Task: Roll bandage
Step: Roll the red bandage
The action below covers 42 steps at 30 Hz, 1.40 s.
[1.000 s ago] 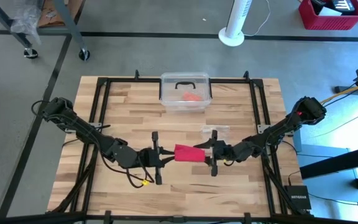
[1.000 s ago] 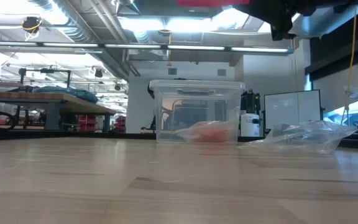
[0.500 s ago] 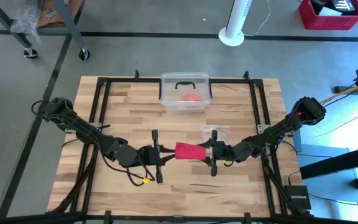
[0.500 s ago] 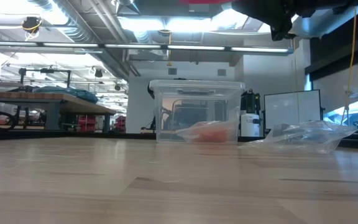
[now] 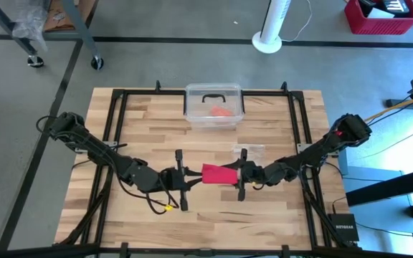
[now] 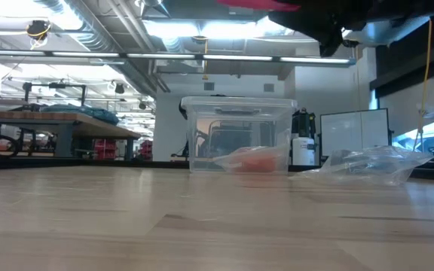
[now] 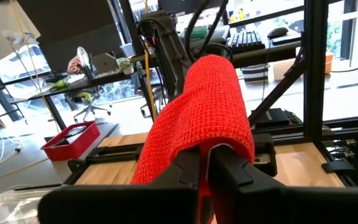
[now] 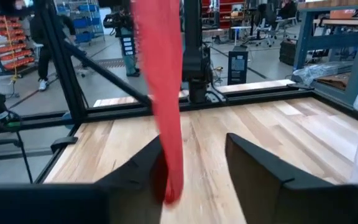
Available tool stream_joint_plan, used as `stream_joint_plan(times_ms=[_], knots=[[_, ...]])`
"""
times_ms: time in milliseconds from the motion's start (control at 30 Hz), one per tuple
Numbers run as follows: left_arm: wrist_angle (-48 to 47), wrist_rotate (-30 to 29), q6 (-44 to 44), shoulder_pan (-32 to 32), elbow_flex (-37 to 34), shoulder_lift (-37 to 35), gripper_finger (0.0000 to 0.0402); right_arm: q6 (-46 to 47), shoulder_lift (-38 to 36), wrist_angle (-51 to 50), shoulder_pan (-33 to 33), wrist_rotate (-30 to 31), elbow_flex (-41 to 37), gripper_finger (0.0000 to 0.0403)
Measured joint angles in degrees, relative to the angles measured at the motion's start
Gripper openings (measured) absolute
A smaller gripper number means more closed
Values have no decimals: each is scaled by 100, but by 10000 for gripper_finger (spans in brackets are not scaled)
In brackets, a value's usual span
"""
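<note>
A: Where are the arms?

B: Both reach to mid-counter [image 5: 142, 122], facing each other. The left gripper [image 5: 189, 178] has its fingers [image 7: 185, 171] clamped on the bandage [image 5: 216, 175], held up off the counter. The right gripper [image 5: 240, 174] is at its other end, fingers [image 8: 253, 162] apart, the cloth hanging between them.

A: Containers?

B: A clear bin [image 5: 214, 107] at the far edge holds an orange-red lump [image 5: 222, 112]. A clear bag [image 5: 249, 150] lies nearby.

clear lidded bin [image 5: 214, 107] at far-centre of wood surface [image 5: 142, 122], orange-red lump [image 5: 221, 112] inside; crinkly clear bag [image 5: 249, 150] near it, to its right
</note>
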Motion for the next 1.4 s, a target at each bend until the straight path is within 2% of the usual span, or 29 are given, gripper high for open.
stream_joint_plan(times_ms=[333, 467, 567, 733, 833, 1100, 1400], knots=[[4, 92, -46, 0, 0, 0, 4, -35, -2, -443, -65, 47, 29, 10], [104, -49, 71, -35, 0, -14, 4, -152, -2, -486, -57, 26, 29, 17], [345, -373, 345, -136, 0, -89, 4, -152, -2, -516, -57, -309, 29, 7], [545, -470, 711, -216, 0, -125, 4, -10, -2, -568, -15, -686, 29, 9], [528, -856, 864, -212, 0, -125, 4, 117, -2, -604, 165, -709, 29, 4], [151, -1148, 954, -169, 0, -125, 4, -162, -4, -699, 892, 53, 304, 4], [-226, -1361, 903, -17, 0, -19, 4, -580, -4, -1954, 1506, 854, 1206, 3]])
